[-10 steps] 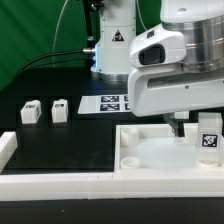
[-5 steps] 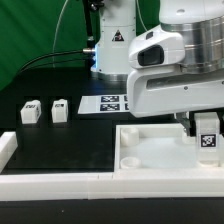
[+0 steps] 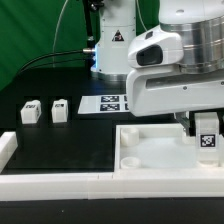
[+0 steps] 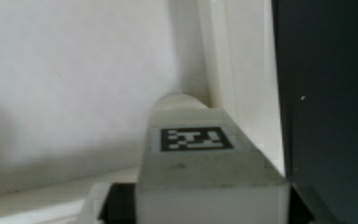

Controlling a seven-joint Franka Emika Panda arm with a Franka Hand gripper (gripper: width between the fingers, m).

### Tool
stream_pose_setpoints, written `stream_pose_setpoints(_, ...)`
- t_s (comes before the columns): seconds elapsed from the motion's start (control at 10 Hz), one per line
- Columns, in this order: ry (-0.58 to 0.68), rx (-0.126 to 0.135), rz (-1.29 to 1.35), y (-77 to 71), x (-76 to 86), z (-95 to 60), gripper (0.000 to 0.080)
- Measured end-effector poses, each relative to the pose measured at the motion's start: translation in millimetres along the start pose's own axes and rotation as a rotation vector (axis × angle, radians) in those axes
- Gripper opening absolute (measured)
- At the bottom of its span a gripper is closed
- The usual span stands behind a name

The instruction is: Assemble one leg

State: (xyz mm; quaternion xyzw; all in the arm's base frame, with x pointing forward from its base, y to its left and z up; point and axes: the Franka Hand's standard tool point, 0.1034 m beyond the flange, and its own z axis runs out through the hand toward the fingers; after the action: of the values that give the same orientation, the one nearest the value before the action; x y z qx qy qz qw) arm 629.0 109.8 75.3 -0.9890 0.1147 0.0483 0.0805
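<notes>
My gripper (image 3: pixel 203 124) is shut on a white leg (image 3: pixel 207 137) with a black-and-white tag. It holds the leg upright over the right side of the large white tray-like piece (image 3: pixel 150 135), near its front right corner. In the wrist view the leg (image 4: pixel 195 150) fills the middle between the dark fingers (image 4: pixel 123 200), with the tray's white floor (image 4: pixel 69 90) and raised rim behind it. Two more legs (image 3: pixel 30 111) (image 3: pixel 59 110) stand on the black table at the exterior view's left. A fourth leg is not in view.
The marker board (image 3: pixel 108 103) lies flat behind the tray-like piece, in front of the arm's base (image 3: pixel 110 45). A white L-shaped fence (image 3: pixel 50 182) runs along the front edge and up the left corner. Black cables hang at the back.
Over the last second the gripper stayed in place and closed on the leg. Nothing has moved in the last half second.
</notes>
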Motion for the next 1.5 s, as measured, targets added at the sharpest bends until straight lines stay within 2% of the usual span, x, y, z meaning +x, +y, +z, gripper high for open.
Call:
stream_pose_setpoints(0.1,-0.002,0.012,0.141,1.7,1.0,-0.1,0.0293)
stream_pose_setpoints(0.3,-0.005,0.019,0.371,1.5,1.2,0.1,0.0294)
stream_pose_setpoints(0.7,-0.011,0.016,0.931,-0.6,0.2,1.2,0.0294)
stream_pose_setpoints(1.0,-0.024,0.020,1.256,-1.6,0.0,1.1,0.0294)
stream_pose_setpoints(1.3,-0.027,0.018,1.322,-2.5,-0.3,1.0,0.0294)
stream_pose_setpoints(1.4,-0.026,0.018,1.296,-2.6,-0.4,1.0,0.0464)
stream_pose_setpoints(1.5,-0.026,0.019,1.249,-2.6,-0.4,1.1,0.0585)
